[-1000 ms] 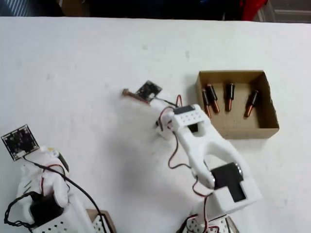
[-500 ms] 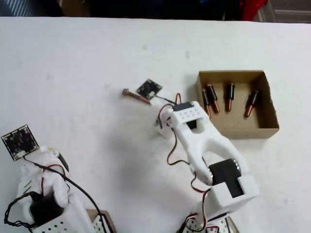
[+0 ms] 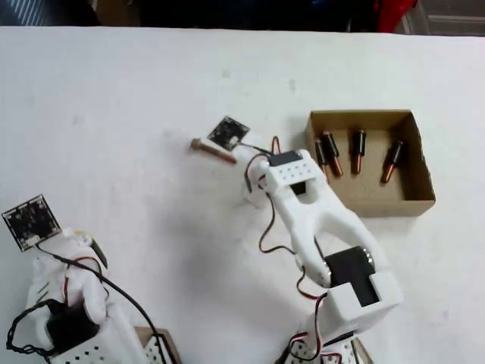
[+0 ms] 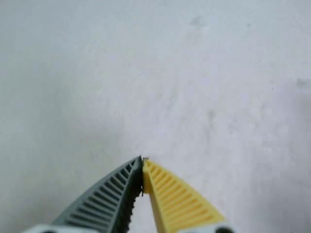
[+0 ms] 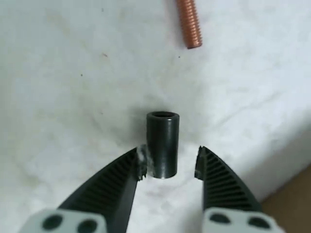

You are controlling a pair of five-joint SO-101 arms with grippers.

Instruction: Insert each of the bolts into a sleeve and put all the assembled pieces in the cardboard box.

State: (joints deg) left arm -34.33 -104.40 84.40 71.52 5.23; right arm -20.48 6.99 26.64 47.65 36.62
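Assembled pieces (image 3: 357,152), four of them, lie side by side in the cardboard box (image 3: 369,201) at the right middle of the high view. One loose bolt (image 3: 212,150) lies flat on the white table (image 3: 114,98) left of the box, near the frame's centre. The right arm (image 3: 318,220) stretches from the lower right towards that bolt, and the left arm (image 3: 68,303) sits folded in the lower left corner. Along the top edge the table ends at a dark strip of room, with a red object (image 3: 394,14) at the upper right.

From the left wrist, the left gripper (image 4: 142,162) has its grey and yellow fingers pressed tip to tip, holding nothing, over bare, faintly smudged table.

From the right wrist, the right gripper (image 5: 168,162) stands parted around a black sleeve (image 5: 162,144) lying on its side. One finger touches the sleeve and the other stands just clear. The bolt's threaded end lies beyond, well apart, and a brown cardboard corner shows at the frame's edge.
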